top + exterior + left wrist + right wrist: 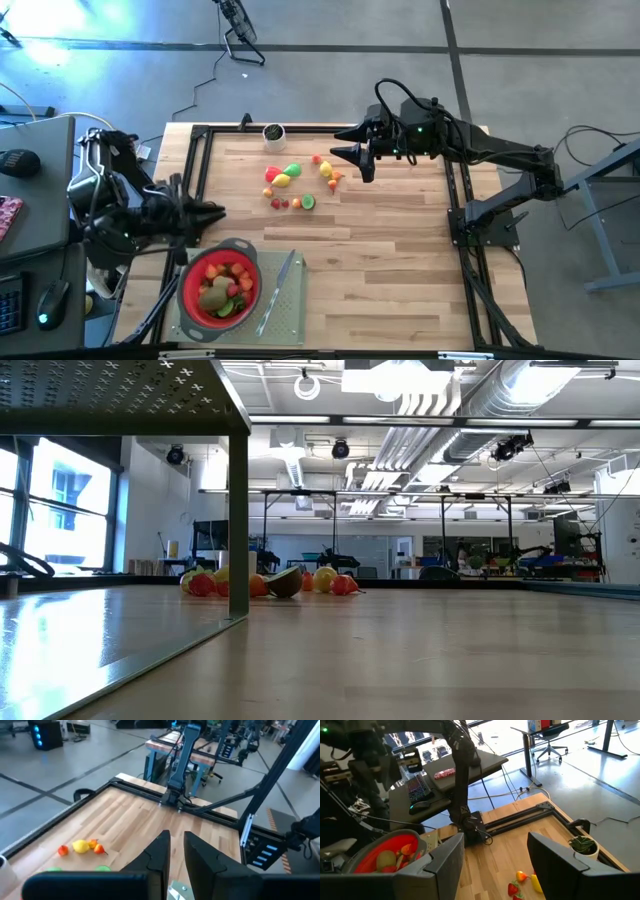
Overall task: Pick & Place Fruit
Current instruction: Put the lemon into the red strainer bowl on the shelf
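Several small toy fruits (288, 178), red, yellow, orange and green, lie loose on the far middle of the wooden table; they also show in the low view (270, 582). More fruit (222, 285) lies inside the red strainer (190, 292) at the near left. My left gripper (216, 212) hovers at the table's left edge, just beyond the strainer, its fingers (161, 850) a narrow gap apart with nothing between them. My right gripper (340, 142) hangs open and empty above the far side, right of the loose fruit (522, 882).
The strainer stands on a grey mat (290, 322) with a slim knife (278, 292) beside it. A small potted plant (272, 133) stands at the far edge. Black frame rails (200, 160) run along the table's left, far and right sides.
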Controlling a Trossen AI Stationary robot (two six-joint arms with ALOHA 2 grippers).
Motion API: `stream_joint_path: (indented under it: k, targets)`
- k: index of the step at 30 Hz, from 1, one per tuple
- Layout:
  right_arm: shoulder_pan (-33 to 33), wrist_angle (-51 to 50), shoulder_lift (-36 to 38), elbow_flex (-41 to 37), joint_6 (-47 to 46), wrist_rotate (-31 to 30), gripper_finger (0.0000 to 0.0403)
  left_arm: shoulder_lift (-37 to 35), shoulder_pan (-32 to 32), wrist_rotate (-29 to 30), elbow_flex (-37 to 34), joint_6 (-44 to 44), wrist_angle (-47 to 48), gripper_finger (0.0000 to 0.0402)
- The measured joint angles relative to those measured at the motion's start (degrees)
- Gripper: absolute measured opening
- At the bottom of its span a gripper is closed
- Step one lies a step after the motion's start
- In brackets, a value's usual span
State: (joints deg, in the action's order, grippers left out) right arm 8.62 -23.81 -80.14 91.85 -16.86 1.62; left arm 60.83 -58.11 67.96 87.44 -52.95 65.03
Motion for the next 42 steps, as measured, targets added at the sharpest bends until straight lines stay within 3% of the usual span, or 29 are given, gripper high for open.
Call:
stream_joint_path:
  k: [7, 27, 33, 42]
  targets:
    - [0.0, 0.0, 0.0, 0.0, 0.0, 0.0, 0.0211, -1.2, 0.0, -0.1, -0.3, 3.3, -0.4, 0.0051]
    - [0.0, 0.0, 0.0, 0.0, 0.0, -0.2, 0.0211, -1.1, 1.6, 2.4, -10.0, 4.7, -11.4, 0.0051]
    - [0.0, 0.0, 0.0, 0.0, 0.0, -0.2, 0.0211, -1.1, 8.7, -5.4, -12.6, 5.2, -15.5, 0.0051]
    - [0.0, 0.0, 0.0, 0.0, 0.0, -0.2, 0.0211, -3.4, 19.6, -17.7, -13.9, 19.8, -23.0, 0.0051]
